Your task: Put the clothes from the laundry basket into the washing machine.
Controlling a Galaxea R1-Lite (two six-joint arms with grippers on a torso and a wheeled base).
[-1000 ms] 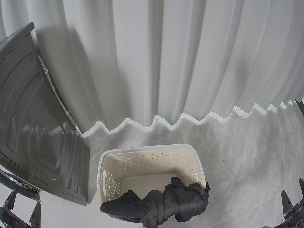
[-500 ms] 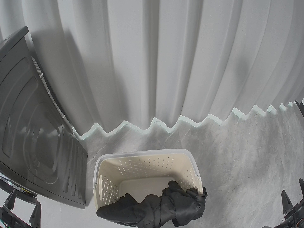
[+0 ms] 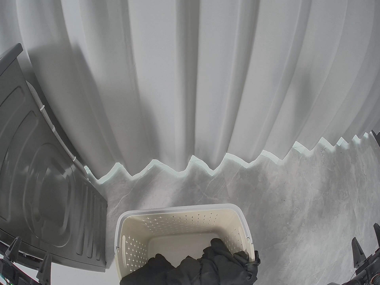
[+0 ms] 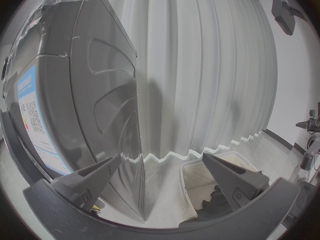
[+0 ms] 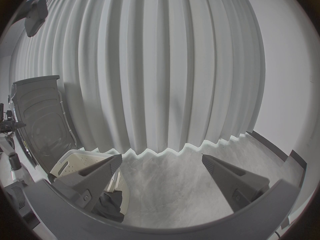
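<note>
One dark bundle of clothes (image 3: 209, 266) lies in the laundry basket (image 3: 178, 210), a cream tub with perforated walls and a white rim at the lower middle of the head view. The bundle is heaped against the near wall and drapes over the rim at the near right corner. The far part of the basket's bottom shows plain plastic. The basket stands on the grey marbled floor (image 3: 308, 202). At the left edge of the frame, the washing machine (image 3: 39, 194) shows a ribbed grey side panel, just beside the basket with a strip of floor between them. A pleated white curtain (image 3: 198, 80) hangs behind both.

Compared with the two earlier frames, the whole head picture has slid, so the camera has moved. The basket now sits lower in the frame with the clothes cut off by the bottom edge, and the machine sits farther left. The bundle lies on the rim as it did before.

The left gripper (image 3: 31, 254) is at the lower left corner of the head view, in front of the machine's lower panel. Its fingers are spread and hold nothing. The right gripper (image 3: 366, 240) is at the lower right corner, over the floor and well apart from the basket, likewise spread wide with nothing between its fingers.
</note>
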